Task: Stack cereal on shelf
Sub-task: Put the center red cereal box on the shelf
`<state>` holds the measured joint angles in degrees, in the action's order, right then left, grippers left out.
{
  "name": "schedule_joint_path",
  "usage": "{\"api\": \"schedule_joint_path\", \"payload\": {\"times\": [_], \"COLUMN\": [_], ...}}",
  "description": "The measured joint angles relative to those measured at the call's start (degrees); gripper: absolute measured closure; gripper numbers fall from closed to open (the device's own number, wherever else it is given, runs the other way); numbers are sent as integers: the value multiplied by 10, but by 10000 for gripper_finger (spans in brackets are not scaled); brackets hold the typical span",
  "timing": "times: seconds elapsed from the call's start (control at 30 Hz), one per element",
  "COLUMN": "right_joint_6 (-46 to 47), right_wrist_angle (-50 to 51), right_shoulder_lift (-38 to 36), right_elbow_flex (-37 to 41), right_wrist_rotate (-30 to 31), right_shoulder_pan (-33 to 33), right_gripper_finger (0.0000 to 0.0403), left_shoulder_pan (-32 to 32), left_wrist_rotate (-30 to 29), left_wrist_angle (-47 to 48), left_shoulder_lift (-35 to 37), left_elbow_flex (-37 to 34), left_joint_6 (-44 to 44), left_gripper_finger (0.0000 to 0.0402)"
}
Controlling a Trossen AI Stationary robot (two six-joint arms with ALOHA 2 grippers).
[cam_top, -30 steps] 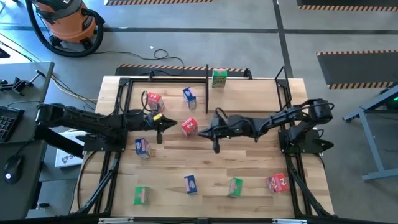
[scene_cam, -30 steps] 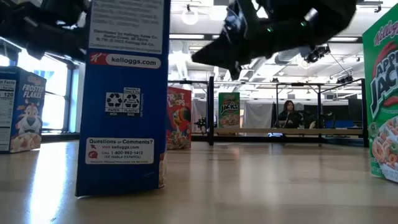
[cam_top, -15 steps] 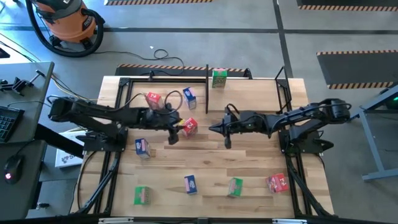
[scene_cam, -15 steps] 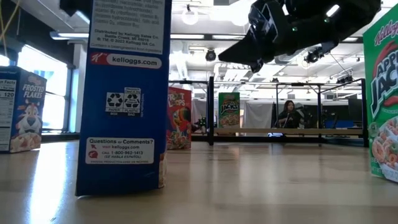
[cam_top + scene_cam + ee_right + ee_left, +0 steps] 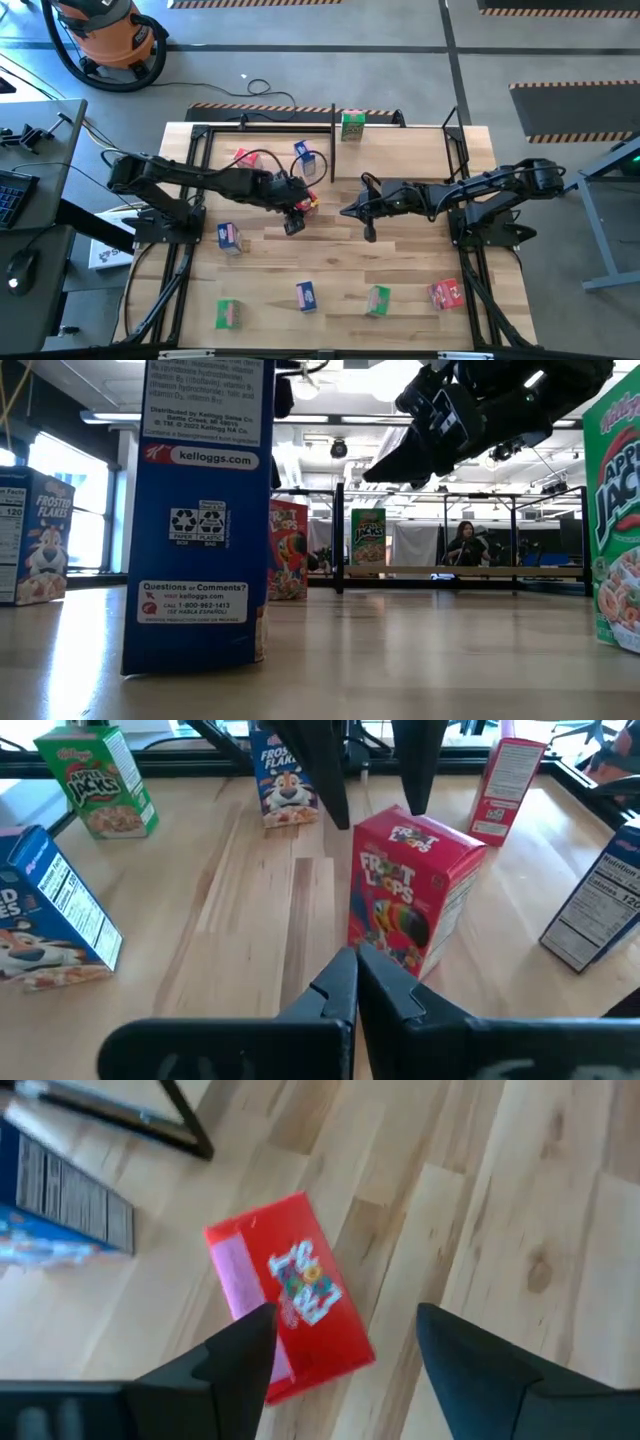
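Shelf with one green box.

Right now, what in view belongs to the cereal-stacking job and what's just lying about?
Job:
- left gripper, open over the red box
- right gripper, shut, near it
- green box at the shelf
- seven more boxes across the table

Lying about:
- orange vacuum
- keyboard
- mouse
- person in the room behind

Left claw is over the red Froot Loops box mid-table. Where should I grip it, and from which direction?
Come straight down: the red box stands upright below the open left claw, so pinch its two broad faces near the top. The right claw hangs beside it, shut.
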<state>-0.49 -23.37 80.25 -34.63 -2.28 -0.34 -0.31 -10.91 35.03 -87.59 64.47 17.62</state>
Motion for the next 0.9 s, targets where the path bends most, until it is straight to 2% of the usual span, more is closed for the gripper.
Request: {"api": "schedule_joint_path", "payload": {"times": [0.47, 0.7, 0.77, 0.9], "right_joint_6": [-3, 5, 5, 5], "right_wrist_angle": [5, 5, 5, 6], "right_shoulder_lift": [0, 0, 0, 0], "right_elbow_flex": [0, 0, 0, 0], "right_wrist_rotate": [2, 3, 3, 3], "right_shoulder_pan": [11, 11, 11, 11], "right_gripper_finger": [403, 403, 403, 403], "left_shoulder_pan": [12, 12, 12, 12], "left_wrist_rotate": [-49, -37, -18, -23], "left_wrist_angle": [21, 22, 10, 11], "left_shoulder_lift": [-3, 4, -4, -19], "left_elbow_flex": [1, 1, 2, 1], "left_joint_6": [29, 46, 48, 48], "left_gripper_finger": [158, 158, 158, 158]}}
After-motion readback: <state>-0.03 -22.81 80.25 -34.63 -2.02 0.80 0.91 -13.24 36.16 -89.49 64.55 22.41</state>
